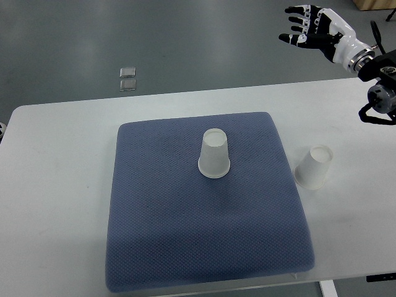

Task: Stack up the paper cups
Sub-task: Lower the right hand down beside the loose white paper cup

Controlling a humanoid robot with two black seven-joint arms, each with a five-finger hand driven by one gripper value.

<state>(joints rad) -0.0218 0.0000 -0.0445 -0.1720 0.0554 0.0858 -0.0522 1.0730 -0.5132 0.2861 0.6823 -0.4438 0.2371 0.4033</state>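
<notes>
A white paper cup (pixel 214 154) stands upside down near the middle of the blue mat (pixel 185 235). A second white paper cup (pixel 315 166) stands upside down on the white table (pixel 62 185), just right of the mat. My right hand (pixel 307 28) is raised at the top right, past the table's far edge, well above and away from both cups. Its fingers are spread and hold nothing. The left arm does not show.
Two small clear square objects (pixel 128 79) lie on the grey floor beyond the table's far edge. A black piece of the robot's arm (pixel 378 102) hangs over the table's right end. The table's front edge runs close below the mat.
</notes>
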